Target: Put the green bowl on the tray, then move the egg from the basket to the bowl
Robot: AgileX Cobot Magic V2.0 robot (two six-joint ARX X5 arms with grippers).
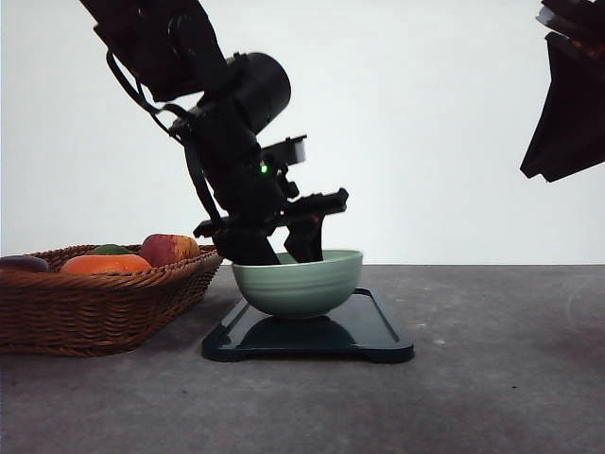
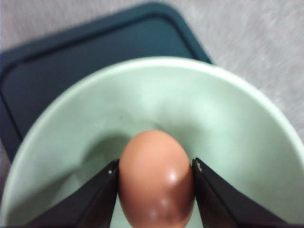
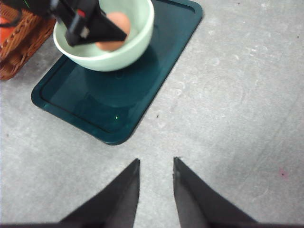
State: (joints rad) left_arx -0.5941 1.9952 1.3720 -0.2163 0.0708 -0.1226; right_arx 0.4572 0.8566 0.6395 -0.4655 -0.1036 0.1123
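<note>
Now the left gripper [image 2: 156, 183] reaches down into the green bowl [image 1: 298, 281], its two dark fingers clamped on either side of a brown egg [image 2: 156, 178]. The bowl sits on the tray [image 1: 378, 331], toward the end nearest the basket [image 1: 95, 303], which stands just beside the tray on the grey table [image 1: 501, 378]. The basket holds an orange and other fruit.

To finish this step well, the egg should probably be lowered until it is touching or nearly touching the bowl's floor, then the fingers parted slowly so it settles instead of dropping or rolling. The arm should then lift straight up, clear of the rim, so the bowl is not nudged along the tray. How close the egg is to the floor of the bowl cannot be told.

The egg is smooth, tan-brown, with a small shiny highlight, held with its long axis pointing out from the fingers. The bowl is pale sage green, faintly ridged outside, glossy within.

The right gripper [image 3: 156, 190] hovers over bare table near the tray, well apart from the bowl, jaws slightly apart and holding nothing
</note>
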